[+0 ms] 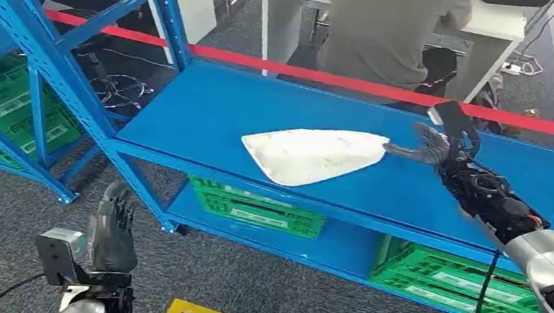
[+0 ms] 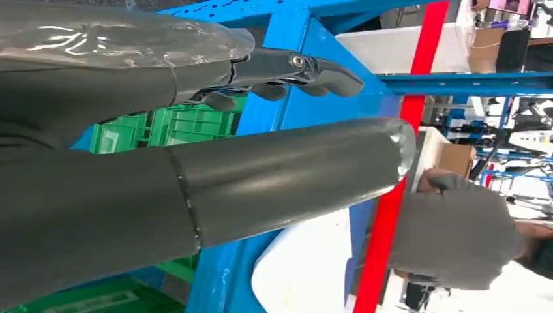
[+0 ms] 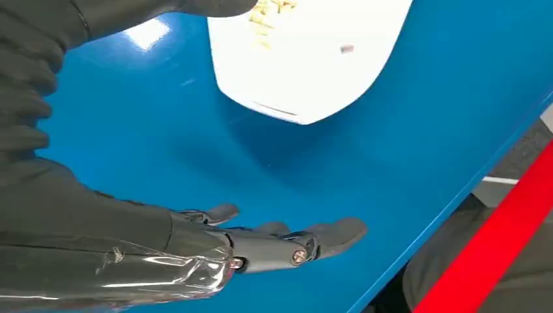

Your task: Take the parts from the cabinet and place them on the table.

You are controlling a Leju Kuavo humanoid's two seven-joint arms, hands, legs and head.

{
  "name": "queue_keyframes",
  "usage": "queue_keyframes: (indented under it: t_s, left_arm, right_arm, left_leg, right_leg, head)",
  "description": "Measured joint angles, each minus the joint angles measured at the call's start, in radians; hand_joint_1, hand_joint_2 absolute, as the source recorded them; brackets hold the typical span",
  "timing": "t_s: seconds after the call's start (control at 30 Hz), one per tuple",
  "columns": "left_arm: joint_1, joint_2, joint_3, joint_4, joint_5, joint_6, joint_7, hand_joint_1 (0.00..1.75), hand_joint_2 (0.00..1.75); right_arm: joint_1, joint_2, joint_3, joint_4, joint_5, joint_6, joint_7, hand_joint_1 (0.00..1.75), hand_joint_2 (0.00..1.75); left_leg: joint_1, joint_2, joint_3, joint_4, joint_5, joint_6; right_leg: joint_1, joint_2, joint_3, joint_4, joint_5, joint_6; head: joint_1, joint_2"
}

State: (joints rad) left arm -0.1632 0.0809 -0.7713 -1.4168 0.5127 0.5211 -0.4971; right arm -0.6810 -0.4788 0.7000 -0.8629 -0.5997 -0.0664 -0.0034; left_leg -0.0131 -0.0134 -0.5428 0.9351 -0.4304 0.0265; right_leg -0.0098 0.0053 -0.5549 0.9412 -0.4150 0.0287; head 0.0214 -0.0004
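A white, flat, wing-shaped part (image 1: 311, 154) lies on the blue cabinet shelf (image 1: 209, 110). My right hand (image 1: 426, 146) hovers over the shelf just beside the part's right tip, fingers spread and empty. In the right wrist view the part's rounded end (image 3: 306, 52) lies a short gap away from my fingers (image 3: 287, 238). My left hand (image 1: 112, 228) hangs low in front of the cabinet, above the carpet, holding nothing. The left wrist view shows its thumb (image 2: 287, 173) and fingers (image 2: 293, 68) apart, with the white part (image 2: 306, 267) beyond.
Green crates (image 1: 257, 205) (image 1: 447, 279) sit on the lower shelf, another (image 1: 11, 101) in the left rack. Blue uprights (image 1: 44, 47) frame the cabinet. A red tape (image 1: 344, 80) runs behind it, and a person in grey (image 1: 385, 24) sits at a white desk (image 1: 290, 2).
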Motion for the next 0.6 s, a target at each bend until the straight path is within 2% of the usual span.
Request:
queue_keyframes:
  t_s: [0.33, 0.53, 0.57, 0.6]
  left_arm:
    - [0.000, 0.000, -0.001, 0.000, -0.003, -0.006, 0.001, 0.00, 0.00]
    - [-0.002, 0.000, -0.004, 0.000, -0.006, -0.008, 0.003, 0.00, 0.00]
    - [-0.002, 0.000, -0.005, 0.000, -0.006, -0.008, 0.003, 0.00, 0.00]
    - [-0.003, 0.000, -0.005, 0.000, -0.007, -0.009, 0.003, 0.00, 0.00]
  right_arm:
    - [0.000, 0.000, 0.000, 0.008, 0.000, 0.000, -0.008, 0.00, 1.75]
    - [0.000, 0.003, -0.004, 0.031, -0.021, 0.001, -0.064, 0.00, 1.75]
    - [0.000, 0.004, -0.006, 0.037, -0.024, 0.002, -0.074, 0.05, 1.75]
    - [0.000, 0.005, -0.008, 0.043, -0.029, 0.003, -0.084, 1.71, 1.75]
  left_leg:
    - [0.000, 0.000, 0.000, 0.000, 0.000, 0.000]
    - [0.000, 0.000, 0.000, 0.000, 0.000, 0.000]
    - [0.000, 0.000, 0.000, 0.000, 0.000, 0.000]
    - [0.000, 0.000, 0.000, 0.000, 0.000, 0.000]
  right_leg:
    - [0.000, 0.000, 0.000, 0.000, 0.000, 0.000]
    - [0.000, 0.000, 0.000, 0.000, 0.000, 0.000]
    - [0.000, 0.000, 0.000, 0.000, 0.000, 0.000]
    - [0.000, 0.000, 0.000, 0.000, 0.000, 0.000]
  head:
    - [0.000, 0.000]
    - [0.000, 0.000]
    - [0.000, 0.000]
    - [0.000, 0.000]
